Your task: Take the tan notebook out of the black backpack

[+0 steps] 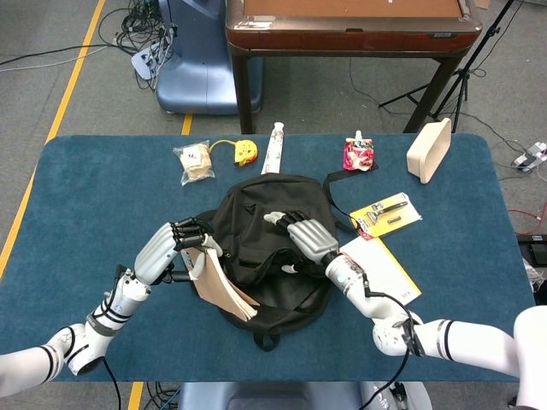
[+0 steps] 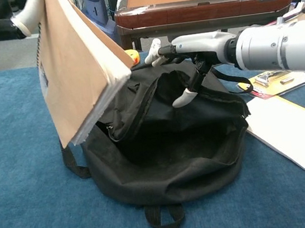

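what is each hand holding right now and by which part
The left hand grips the tan notebook by its upper spiral-bound edge, lifted clear of the black backpack. The right hand rests on the backpack's upper rim; it is open and holds nothing.

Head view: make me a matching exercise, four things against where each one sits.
Things:
1. notebook
2. backpack
3. white booklet
4. snack bag

Places:
A. flat on the table, right of the backpack
B. far side of the table, left of the yellow tape measure
C. held up by the left robot hand
D. middle of the table, under the right robot hand

Pairs: 1-C, 2-D, 3-A, 4-B
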Tool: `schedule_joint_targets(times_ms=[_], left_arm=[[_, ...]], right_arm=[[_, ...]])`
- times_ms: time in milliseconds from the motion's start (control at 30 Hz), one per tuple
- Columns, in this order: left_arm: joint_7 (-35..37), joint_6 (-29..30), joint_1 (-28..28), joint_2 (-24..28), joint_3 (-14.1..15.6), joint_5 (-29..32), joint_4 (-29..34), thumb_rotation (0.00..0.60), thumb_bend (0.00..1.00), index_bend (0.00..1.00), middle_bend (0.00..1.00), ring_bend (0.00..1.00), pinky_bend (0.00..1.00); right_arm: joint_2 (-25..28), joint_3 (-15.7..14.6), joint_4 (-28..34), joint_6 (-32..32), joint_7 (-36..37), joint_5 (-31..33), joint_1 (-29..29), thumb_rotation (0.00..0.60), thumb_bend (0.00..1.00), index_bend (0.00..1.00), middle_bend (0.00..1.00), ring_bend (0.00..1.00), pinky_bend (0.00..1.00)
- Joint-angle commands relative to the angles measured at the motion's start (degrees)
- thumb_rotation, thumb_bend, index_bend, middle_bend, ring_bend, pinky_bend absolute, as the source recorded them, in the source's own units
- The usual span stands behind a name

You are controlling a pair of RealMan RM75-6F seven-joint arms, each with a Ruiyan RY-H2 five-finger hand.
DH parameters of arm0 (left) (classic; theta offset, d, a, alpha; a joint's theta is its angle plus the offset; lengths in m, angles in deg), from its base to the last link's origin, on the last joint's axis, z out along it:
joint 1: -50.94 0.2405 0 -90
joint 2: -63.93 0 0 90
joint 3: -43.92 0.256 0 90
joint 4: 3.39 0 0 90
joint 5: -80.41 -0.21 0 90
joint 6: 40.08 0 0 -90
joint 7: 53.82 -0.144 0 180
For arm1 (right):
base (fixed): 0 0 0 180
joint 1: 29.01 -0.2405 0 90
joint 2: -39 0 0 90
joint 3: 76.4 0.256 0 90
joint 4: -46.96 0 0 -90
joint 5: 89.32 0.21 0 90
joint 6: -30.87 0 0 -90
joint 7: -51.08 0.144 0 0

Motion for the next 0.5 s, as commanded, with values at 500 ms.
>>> schedule_joint_targets(times_ms=[500], left_arm=[[-6.87,-9.55,-1.46,2.01,-6.48,5.85,-2.42,0.6,0.57,0.66,0.72,0.53,0.35]], right_arm=[[15.08,-4.19,15.02,-8.87,7.78,-16.99,9.61,0.6,0.0,0.0,0.06,0.0,0.05]])
